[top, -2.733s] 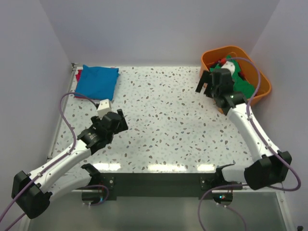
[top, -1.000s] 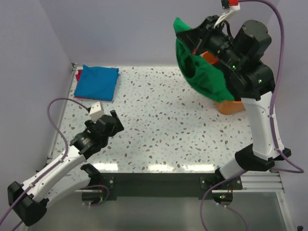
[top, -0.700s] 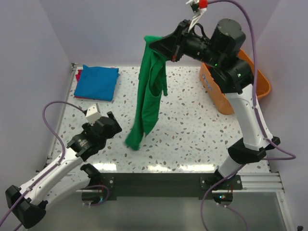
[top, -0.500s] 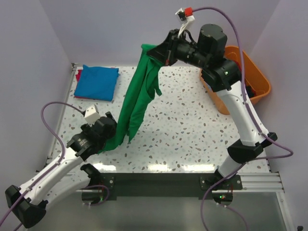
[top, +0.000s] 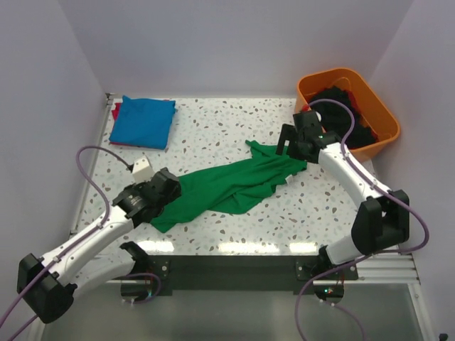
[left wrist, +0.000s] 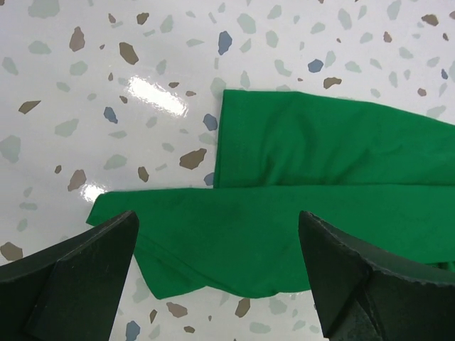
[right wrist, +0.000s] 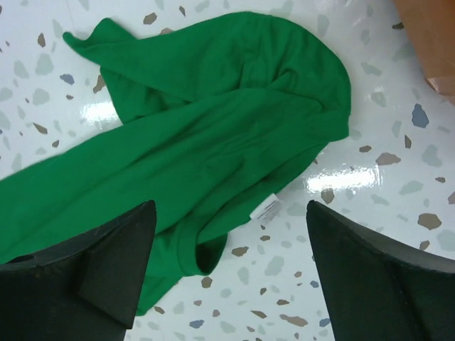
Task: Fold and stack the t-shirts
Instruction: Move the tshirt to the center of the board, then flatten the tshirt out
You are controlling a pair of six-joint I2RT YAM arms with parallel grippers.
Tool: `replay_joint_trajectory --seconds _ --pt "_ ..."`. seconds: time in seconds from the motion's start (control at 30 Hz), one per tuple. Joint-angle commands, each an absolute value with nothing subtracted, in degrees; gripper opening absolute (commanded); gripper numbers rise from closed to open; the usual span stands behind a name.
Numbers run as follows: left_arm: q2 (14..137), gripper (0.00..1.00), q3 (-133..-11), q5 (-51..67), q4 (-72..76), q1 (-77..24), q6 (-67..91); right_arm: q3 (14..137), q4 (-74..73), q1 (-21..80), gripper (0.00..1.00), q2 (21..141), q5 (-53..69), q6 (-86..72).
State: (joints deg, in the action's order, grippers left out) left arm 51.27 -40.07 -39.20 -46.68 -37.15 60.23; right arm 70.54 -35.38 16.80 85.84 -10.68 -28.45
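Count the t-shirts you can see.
3: green shirt stretched out mid-table, folded blue shirt at the far left corner, red shirt peeking from under it. Dark cloth in the orange tub may be more.

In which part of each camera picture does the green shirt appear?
Top external: the green shirt lies stretched across the middle, from lower left to upper right.
Left wrist: the shirt fills the centre and lower right.
Right wrist: the shirt covers the upper left and centre, with a white label at its lower edge.
Shared landmark: the speckled table lies under the shirt in all three views.
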Motion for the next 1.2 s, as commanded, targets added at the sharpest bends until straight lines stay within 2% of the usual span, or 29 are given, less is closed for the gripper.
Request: replay_joint_trajectory --seconds 0.0,0.07,0.17,0.23,0.27,0.37,0.57,0.67,0.83,0.93,1.0,1.1,1.13,1.17 --pt "53.69 1.0 -40.78 -38.07 -45.98 -36.91 62.76 70.85 -31.64 18.63 0.91 81.22 -11.34 -25.93" --pt "54.93 1.0 -39.91 -37.62 -44.3 -37.0 61.97 68.83 -30.24 19.07 0.95 79.64 -10.02 -24.7" --pt "58.0 1.0 -39.81 -37.1 -40.44 -35.69 58.48 66.8 -27.26 20.82 0.95 79.27 -8.62 -21.72" --pt "60.64 1.0 -39.81 -32.01 -34.74 -31.13 54.25 67.93 -26.55 22.23 0.96 80.67 -8.17 -18.22" --pt "61.51 1.0 -39.55 -29.64 -32.63 -26.59 50.66 68.9 -26.8 24.06 0.96 82.77 -8.87 -17.15" --pt "66.34 1.0 -38.5 -22.6 -20.87 -21.81 45.46 74.07 -27.68 27.84 0.99 90.05 -11.41 -13.54" --pt "76.71 1.0 -42.09 -17.59 -14.86 -17.68 41.93 86.12 -29.35 28.92 0.99 103.17 -12.12 -13.01" --pt "83.39 0.9 -44.29 -17.66 -15.47 -16.09 42.27 91.04 -29.27 28.92 0.99 109.06 -12.04 -13.01" --pt "90.25 0.83 -44.74 -15.47 -12.66 -15.21 41.84 97.38 -28.65 28.92 0.99 116.96 -11.43 -10.64" --pt "93.33 0.74 -45.26 -15.38 -12.39 -15.21 41.84 99.4 -28.04 28.92 0.98 119.78 -12.65 -9.58" --pt "94.65 0.6 -44.91 -14.42 -12.13 -15.21 41.84 100.8 -28.74 29.0 0.97 122.6 -13.62 -9.23" --pt "95.53 0.34 -43.25 -11.87 -9.85 -15.21 41.66 101.07 -28.39 28.92 0.93 125.06 -14.5 -9.4" --pt "95.8 0.12 -43.07 -11.52 -9.5 -15.21 41.4 100.81 -27.08 29.0 0.9 125.5 -14.41 -9.4" --pt "96.5 0.0 -43.07 -11.25 -9.75 -15.21 41.22 99.94 -26.2 28.92 0.88 126.2 -13.89 -9.49"
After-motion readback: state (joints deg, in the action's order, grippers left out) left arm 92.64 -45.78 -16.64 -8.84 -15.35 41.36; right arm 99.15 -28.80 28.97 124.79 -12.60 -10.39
